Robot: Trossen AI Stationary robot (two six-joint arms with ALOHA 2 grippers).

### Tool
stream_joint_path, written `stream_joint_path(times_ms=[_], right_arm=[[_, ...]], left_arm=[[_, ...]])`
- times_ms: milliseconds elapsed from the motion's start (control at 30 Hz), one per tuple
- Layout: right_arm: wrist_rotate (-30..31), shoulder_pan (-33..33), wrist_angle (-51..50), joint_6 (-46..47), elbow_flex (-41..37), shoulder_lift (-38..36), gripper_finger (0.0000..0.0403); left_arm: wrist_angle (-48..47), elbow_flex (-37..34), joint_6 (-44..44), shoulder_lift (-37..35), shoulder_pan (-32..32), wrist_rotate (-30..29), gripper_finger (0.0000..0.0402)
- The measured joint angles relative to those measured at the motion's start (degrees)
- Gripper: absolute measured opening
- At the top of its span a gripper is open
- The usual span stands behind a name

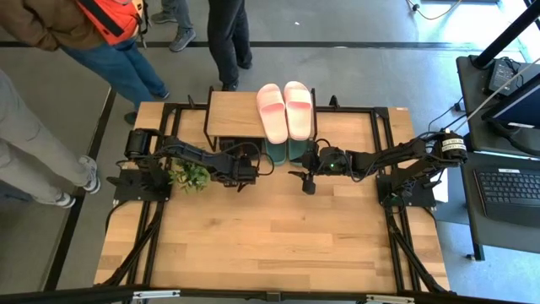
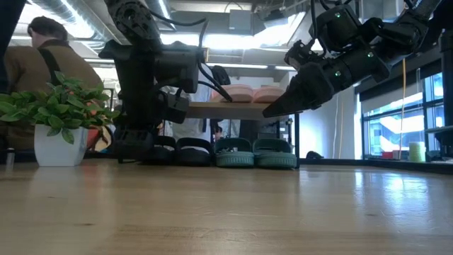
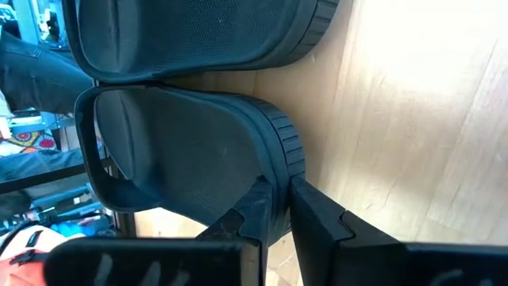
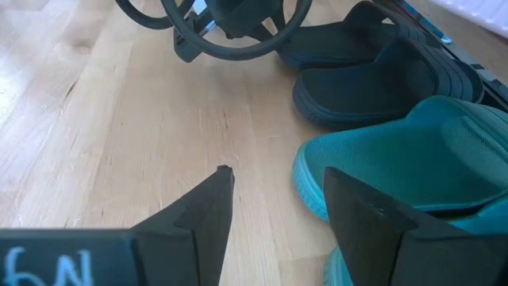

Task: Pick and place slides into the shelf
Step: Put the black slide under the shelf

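Observation:
The shelf (image 1: 232, 114) stands at the table's far edge, with the pale pink slides (image 1: 285, 110) lying on its top board. The sage green slides (image 1: 288, 153) and the black slides (image 2: 177, 150) sit side by side on the table under it. My left gripper (image 1: 245, 176) is down at the black pair and shut on one black slide (image 3: 182, 151). My right gripper (image 1: 309, 184) is open and hangs above the table just near of the green pair (image 4: 413, 159), clear of it in the low view (image 2: 272, 112). My left gripper holds the black slide by its heel rim (image 3: 279, 163). The rim is pinched between the two fingers, one finger (image 3: 250, 210) over the footbed and the other (image 3: 317, 214) outside the ridged wall. The fingers come slanting down from the near side. The slide lies flat on the table.
A potted plant (image 1: 190, 176) in a white pot (image 2: 53, 145) stands beside the left arm. The second black slide (image 3: 190, 32) lies tight against the held one. People stand beyond the far edge (image 1: 110, 34). Bare wood table (image 1: 270, 245) spreads toward the near edge.

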Motion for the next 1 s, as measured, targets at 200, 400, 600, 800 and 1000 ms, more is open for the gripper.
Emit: stream_joint_path(times_ms=[200, 400, 600, 800, 1000], right_arm=[[0.0, 0.0, 0.0, 0.0, 0.0, 0.0, 0.0197], [0.0, 0.0, 0.0, 0.0, 0.0, 0.0, 0.0197], [0.0, 0.0, 0.0, 0.0, 0.0, 0.0, 0.0197], [0.0, 0.0, 0.0, 0.0, 0.0, 0.0, 0.0197], [0.0, 0.0, -0.1, 0.0, 0.0, 0.0, 0.0197]], left_arm=[[0.0, 0.0, 0.0, 0.0, 0.0, 1.2, 0.0073], [0.0, 0.0, -0.1, 0.0, 0.0, 1.5, 0.0112], [0.0, 0.0, 0.0, 0.0, 0.0, 3.8, 0.0138], [-0.3, 0.0, -0.1, -0.4, -1.2, 5.0, 0.0145], [-0.4, 0.0, -0.5, -3.3, -4.8, 5.6, 0.0145]])
